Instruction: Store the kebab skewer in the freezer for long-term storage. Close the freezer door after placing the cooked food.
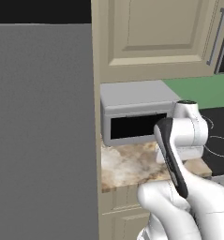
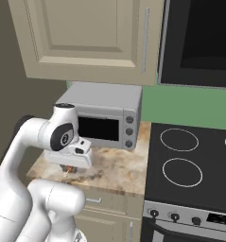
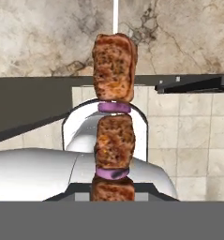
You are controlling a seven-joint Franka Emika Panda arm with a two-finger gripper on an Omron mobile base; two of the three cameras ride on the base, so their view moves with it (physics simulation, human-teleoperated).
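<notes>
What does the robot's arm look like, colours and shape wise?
The arm is glossy white with rounded, bulbous segments. A dark grey disc with a small pale mark caps one joint in the right base view, and a dark curved band runs along a segment in the left base view. The hand block is white and boxy.

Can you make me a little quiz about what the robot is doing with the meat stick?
1. True or false: the claw is shut on the kebab skewer.
2. What grey box stands on the counter behind the claw?
3. The stove is on which side of the toaster oven in the right base view: A left, B right?

Key: 1 true. 2 the toaster oven. 3 B.
</notes>
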